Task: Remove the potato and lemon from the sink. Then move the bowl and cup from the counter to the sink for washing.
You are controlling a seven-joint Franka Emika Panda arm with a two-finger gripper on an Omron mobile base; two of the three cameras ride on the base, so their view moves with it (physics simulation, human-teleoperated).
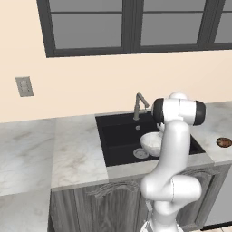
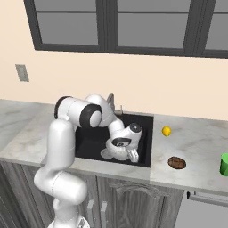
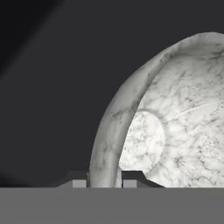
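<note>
The marbled whitish-grey bowl [image 3: 175, 118] sits low inside the black sink [image 1: 118, 136], tilted, by the drain [image 1: 140, 153]. My gripper [image 3: 104, 181] is shut on the bowl's rim, one fingertip [image 3: 79, 182] outside and the other inside. In the right base view the gripper [image 2: 131, 155] reaches down into the sink [image 2: 91, 140] with the bowl [image 2: 115, 152] under it. The lemon [image 2: 166, 131] and the potato [image 2: 177, 162] lie on the counter right of the sink. The green cup [image 2: 224, 164] stands at the far right edge.
The grey faucet [image 1: 140, 103] rises behind the basin, close to my arm. Marble counter [image 1: 77, 149] stretches left of the sink, with a wall outlet [image 1: 24, 86] above it. The potato [image 1: 224, 142] lies near the counter's front edge.
</note>
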